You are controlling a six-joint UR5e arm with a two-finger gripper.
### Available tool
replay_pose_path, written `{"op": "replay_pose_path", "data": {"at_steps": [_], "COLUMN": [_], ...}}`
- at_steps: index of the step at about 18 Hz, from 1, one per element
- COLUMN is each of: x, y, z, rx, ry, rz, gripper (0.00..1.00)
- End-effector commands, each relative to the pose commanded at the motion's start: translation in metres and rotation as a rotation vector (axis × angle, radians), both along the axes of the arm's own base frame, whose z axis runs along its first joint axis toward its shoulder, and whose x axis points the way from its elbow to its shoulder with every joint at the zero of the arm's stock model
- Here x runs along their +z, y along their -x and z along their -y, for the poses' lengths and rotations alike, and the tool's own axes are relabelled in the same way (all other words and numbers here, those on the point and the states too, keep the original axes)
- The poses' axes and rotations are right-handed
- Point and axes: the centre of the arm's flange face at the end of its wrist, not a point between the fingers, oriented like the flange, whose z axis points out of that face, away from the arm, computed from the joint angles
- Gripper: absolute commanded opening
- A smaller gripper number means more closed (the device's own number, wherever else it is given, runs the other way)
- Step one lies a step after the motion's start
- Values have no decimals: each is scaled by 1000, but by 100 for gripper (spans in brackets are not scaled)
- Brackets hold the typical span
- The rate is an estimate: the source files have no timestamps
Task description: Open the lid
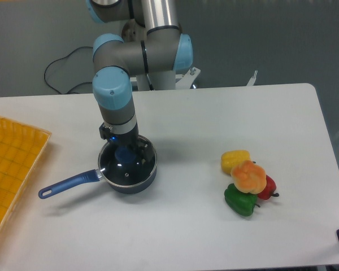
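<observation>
White bench (175, 226), viewed from a fixed camera. Item: one small dark-blue saucepan (137, 183) standing left of centre, its long blue handle (68, 184) reaching out to the left and slightly toward the camera. Item: the lid (124, 167), round clear glass with a metal rim and a blue knob (123, 153) at its centre, seated flat on the saucepan. Item: one arm, grey with light-blue joints, coming down from the rear and standing vertical over the saucepan. Its gripper (125, 151) is lowered onto the lid with dark fingers (138, 148) showing either side of the knob; whether they press on the knob or merely flank it cannot be told from this view. Item: four peppers in a touching cluster at right of centre, well apart from the saucepan: yellow (234, 160), orange (248, 176), red (268, 188), green (239, 201). Item: a yellow gridded tray (11, 158) at the left edge, partly cut off by the frame.
</observation>
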Motion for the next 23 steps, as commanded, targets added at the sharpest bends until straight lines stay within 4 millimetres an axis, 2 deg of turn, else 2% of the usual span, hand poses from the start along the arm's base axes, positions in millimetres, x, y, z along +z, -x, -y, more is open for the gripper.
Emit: {"op": "replay_pose_path", "data": {"at_steps": [16,23], "x": [-6,-5], "y": [-4,-4], "z": [2,2], "rx": [-3,9], "ry": [12,10], "rz": [7,8], "gripper": [94,80]}}
